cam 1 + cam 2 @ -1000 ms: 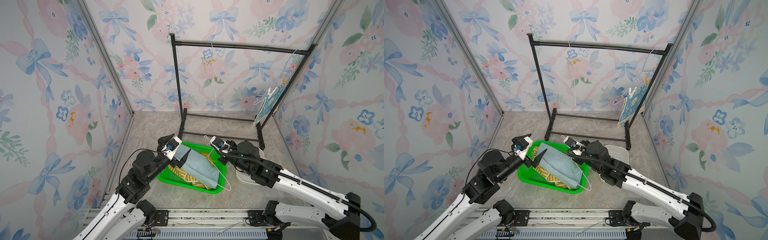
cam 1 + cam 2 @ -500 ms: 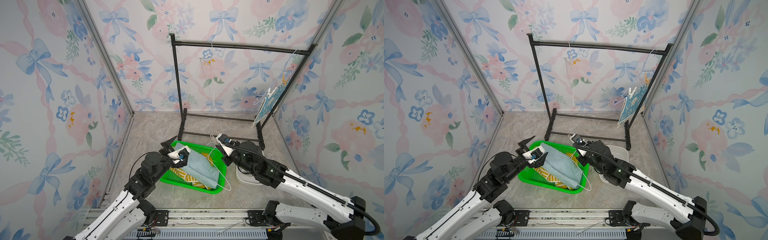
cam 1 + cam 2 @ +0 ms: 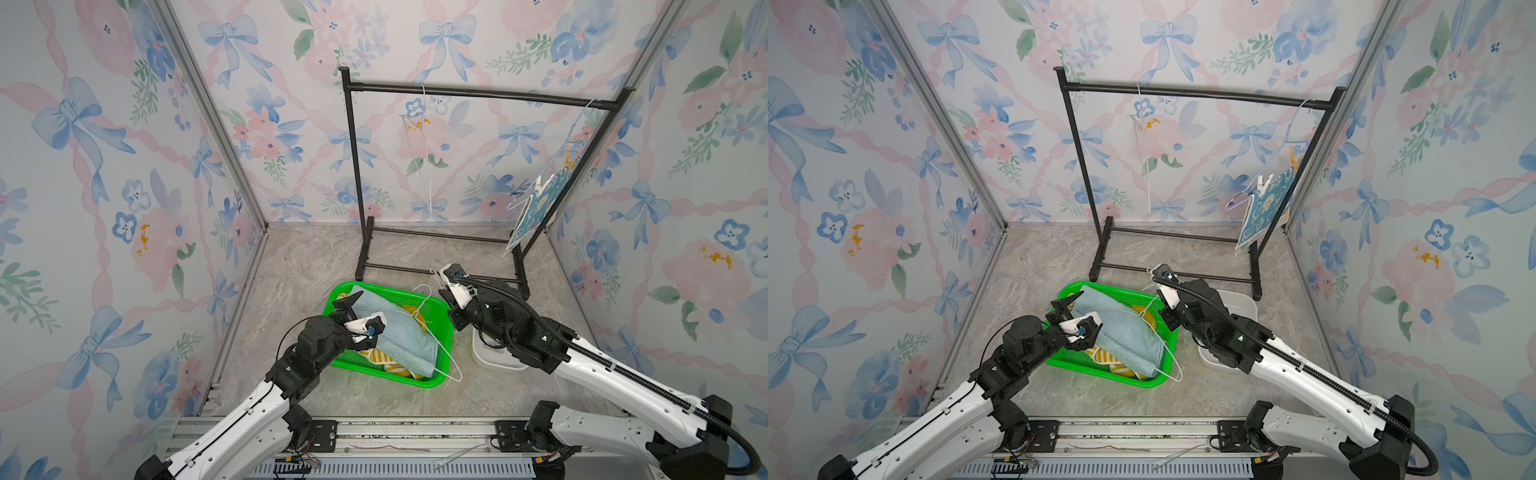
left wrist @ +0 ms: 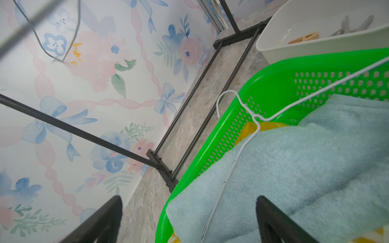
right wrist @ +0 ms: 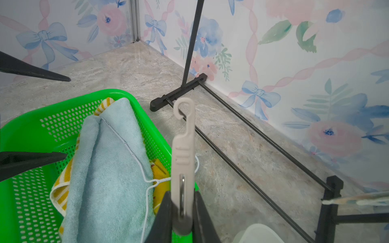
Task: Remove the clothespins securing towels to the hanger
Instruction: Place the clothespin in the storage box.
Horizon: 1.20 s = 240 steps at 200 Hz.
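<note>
Currently the right gripper [image 5: 182, 212] is clamped narrowly on a pale clothespin [image 5: 182, 147]. It pinches the clip near its metal spring, and the hooked end points away from the wrist. In both top views this gripper hangs above the floor between the far right corner of the green basket [image 3: 376, 287] and the near base bar of the black rack [image 3: 478, 93].

The left gripper [image 4: 189, 198] stands wide and holds nothing. One finger [image 4: 271, 218] is over the teal towel [image 3: 395, 328] and the other is beyond the basket's rim.

The teal towel lies folded in the basket on top of the yellow-striped towel [image 3: 397, 369]. A white wire hanger [image 4: 255, 120] rests across them, its hook over the basket's edge and its lower loop sticking out past the near right corner.

The blue towel [image 3: 1266, 203], printed with white figures too small to read further, hangs from a second hanger at the right end of the rack. It is pinned by a white clothespin [image 3: 1262, 183] at its upper edge and a tan clothespin [image 3: 1295, 158] higher up.

An empty hanger [image 3: 424, 124] hangs near the middle of the rod.

Just beside the basket, under the right arm, a white tub [image 4: 294, 52] holds a wood-coloured clip [image 4: 305, 37] and grey clips [image 4: 353, 25].
</note>
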Each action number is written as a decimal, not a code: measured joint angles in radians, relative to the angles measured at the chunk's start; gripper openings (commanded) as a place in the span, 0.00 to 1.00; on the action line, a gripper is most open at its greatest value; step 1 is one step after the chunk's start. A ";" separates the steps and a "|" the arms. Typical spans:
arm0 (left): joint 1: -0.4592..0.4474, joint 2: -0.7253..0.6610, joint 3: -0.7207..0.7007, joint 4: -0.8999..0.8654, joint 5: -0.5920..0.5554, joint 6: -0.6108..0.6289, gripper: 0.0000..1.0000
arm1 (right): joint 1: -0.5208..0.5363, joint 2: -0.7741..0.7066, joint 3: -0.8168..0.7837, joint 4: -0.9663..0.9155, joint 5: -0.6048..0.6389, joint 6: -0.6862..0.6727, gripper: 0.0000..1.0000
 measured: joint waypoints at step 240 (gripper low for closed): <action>0.000 0.039 0.000 0.013 0.040 0.001 0.98 | -0.477 0.026 -0.157 -0.362 -0.152 0.455 0.00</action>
